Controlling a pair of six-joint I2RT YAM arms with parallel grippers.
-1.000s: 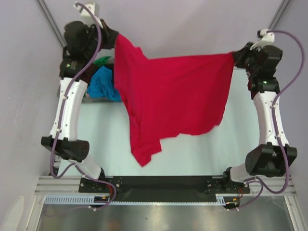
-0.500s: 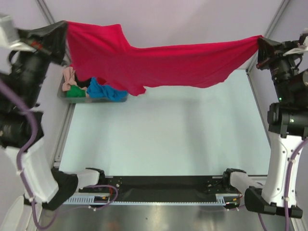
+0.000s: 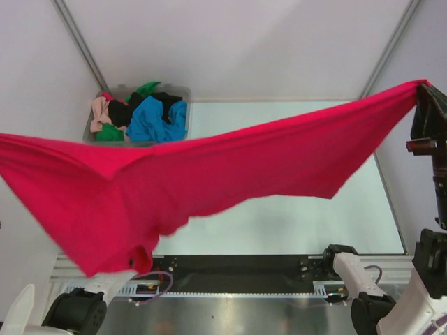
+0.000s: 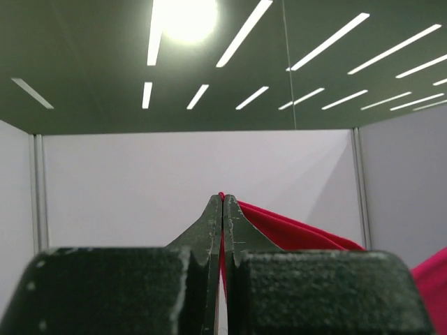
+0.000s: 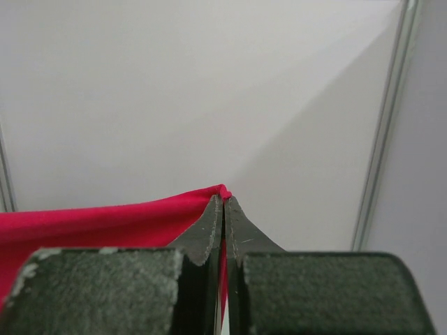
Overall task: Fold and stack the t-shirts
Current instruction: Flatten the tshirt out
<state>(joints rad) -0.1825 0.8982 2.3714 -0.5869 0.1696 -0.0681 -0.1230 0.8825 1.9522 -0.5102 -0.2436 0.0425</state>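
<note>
The large red t-shirt (image 3: 209,174) hangs stretched in the air across the whole top view, high above the table and close to the camera. My right gripper (image 3: 422,87) is shut on its right corner at the far right edge. My left gripper is out of the top view at the left, where the cloth runs off the frame. In the left wrist view my left gripper (image 4: 223,199) is shut on red cloth (image 4: 293,234). In the right wrist view my right gripper (image 5: 224,199) is shut on red cloth (image 5: 91,223). Blue, green, black and peach-pink shirts (image 3: 150,118) lie in the bin.
The clear grey plastic bin (image 3: 176,92) stands at the table's far left corner. The pale table (image 3: 300,223) lies below the hanging shirt. Both wrist cameras look up at white walls, the left one also at ceiling lights. The arm bases sit along the near edge.
Both arms have raised the red shirt higher and pulled it towards the near side. It now spans the view in front of the camera. The left gripper has left the top view.
</note>
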